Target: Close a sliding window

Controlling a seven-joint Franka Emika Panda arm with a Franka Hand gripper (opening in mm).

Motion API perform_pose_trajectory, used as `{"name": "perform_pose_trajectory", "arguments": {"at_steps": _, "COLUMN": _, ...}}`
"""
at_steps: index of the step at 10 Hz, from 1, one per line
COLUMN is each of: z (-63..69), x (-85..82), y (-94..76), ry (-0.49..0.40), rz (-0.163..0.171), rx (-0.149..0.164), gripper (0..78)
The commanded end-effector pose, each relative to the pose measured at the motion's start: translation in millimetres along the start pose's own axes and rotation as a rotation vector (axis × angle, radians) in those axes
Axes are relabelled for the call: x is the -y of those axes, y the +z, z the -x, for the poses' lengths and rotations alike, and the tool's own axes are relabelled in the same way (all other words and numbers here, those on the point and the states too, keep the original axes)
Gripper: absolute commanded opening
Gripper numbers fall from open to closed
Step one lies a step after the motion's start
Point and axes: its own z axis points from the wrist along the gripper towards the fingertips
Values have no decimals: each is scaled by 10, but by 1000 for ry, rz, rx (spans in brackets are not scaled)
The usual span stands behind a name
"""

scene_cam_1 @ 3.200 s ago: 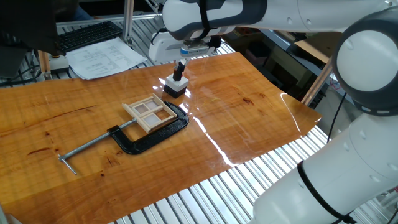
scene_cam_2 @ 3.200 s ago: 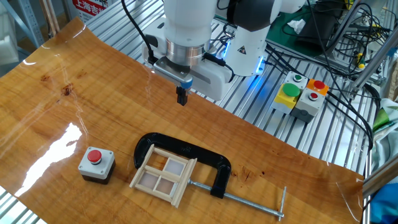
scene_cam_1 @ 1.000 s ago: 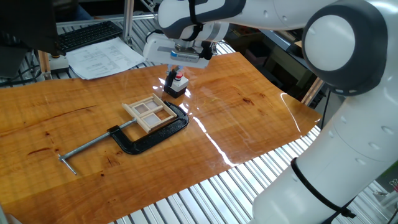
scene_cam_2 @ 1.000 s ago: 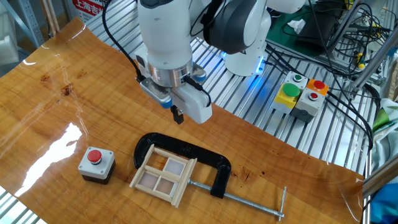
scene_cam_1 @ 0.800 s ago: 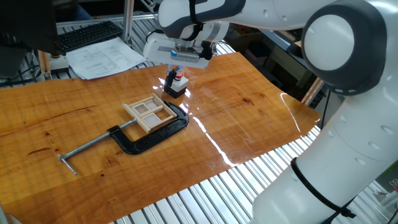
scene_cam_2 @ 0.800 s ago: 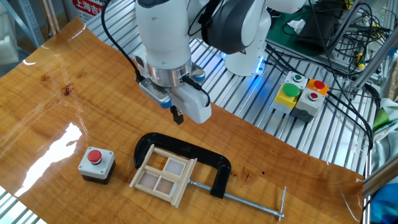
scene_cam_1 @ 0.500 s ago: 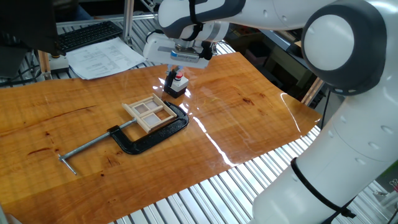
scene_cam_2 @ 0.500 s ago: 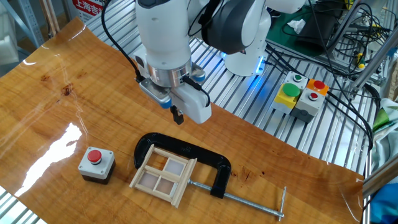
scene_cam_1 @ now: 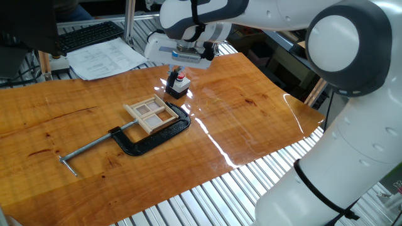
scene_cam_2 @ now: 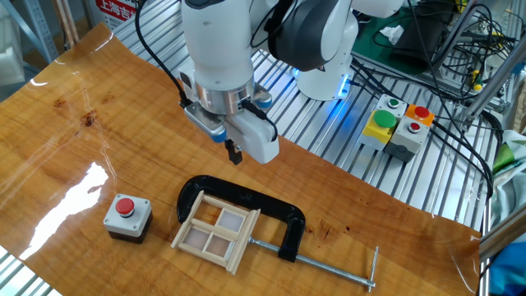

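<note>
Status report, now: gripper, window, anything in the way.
Gripper above the table, holding nothing, fingers close together. Small pale wooden sliding window lies untouched, held in the black metal C-clamp. Grey box with red button sits apart, off to one side.

the red sign's Chinese text is partly legible; the printed papers are unreadable.

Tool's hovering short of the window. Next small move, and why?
Probably lower the tool toward the sliding window. It hangs above the bare wood, touching nothing, while the window lies flat inside the C-clamp, with the button box off to one side. Its fingers look together, though that is hard to confirm.
</note>
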Motion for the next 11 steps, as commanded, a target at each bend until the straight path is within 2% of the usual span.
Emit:
{"name": "perform_pose_trajectory", "arguments": {"at_steps": 1, "z": 6, "x": -3, "y": -12, "ry": 62, "rz": -22, "rx": -20, "gripper": 0}}
{"name": "perform_pose_trajectory", "arguments": {"at_steps": 8, "z": 4, "x": -14, "y": 16, "ry": 54, "rz": -15, "rx": -11, "gripper": 0}}
{"name": "perform_pose_trajectory", "arguments": {"at_steps": 11, "z": -11, "x": -74, "y": 219, "ry": 63, "rz": -13, "rx": -7, "gripper": 0}}
